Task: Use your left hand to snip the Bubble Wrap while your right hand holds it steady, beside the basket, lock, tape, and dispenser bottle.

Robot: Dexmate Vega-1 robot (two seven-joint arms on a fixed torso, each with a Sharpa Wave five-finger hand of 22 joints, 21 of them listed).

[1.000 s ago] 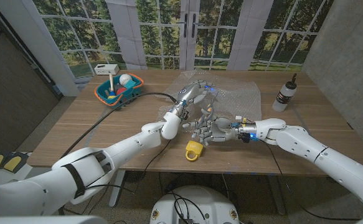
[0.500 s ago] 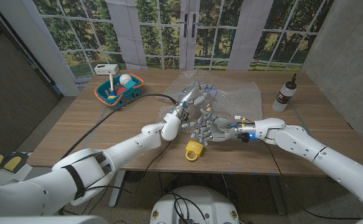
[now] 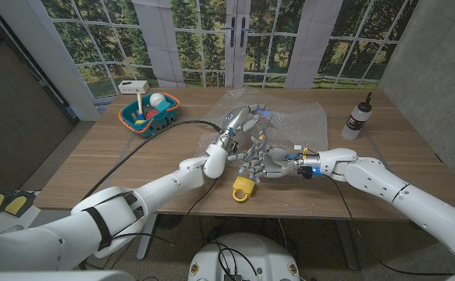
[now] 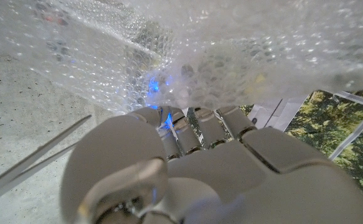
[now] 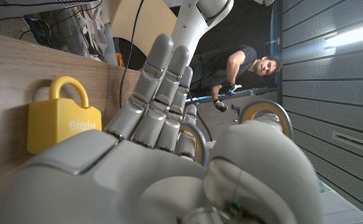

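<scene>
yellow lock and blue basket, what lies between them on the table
In the head view, a black cable and the left arm cross the bare wood between the yellow lock and blue basket.

The left arm comes in from the near left corner of the table and reaches to the middle. The left hand (image 3: 240,125) is up above the table top, with its fingers (image 4: 201,127) curled in.

The right arm comes in from the near right corner and reaches toward the middle, up above the table top. The right hand (image 3: 260,164) is close to the left hand, near the middle of the table. Its fingers (image 5: 159,87) are straight and side by side.
</scene>
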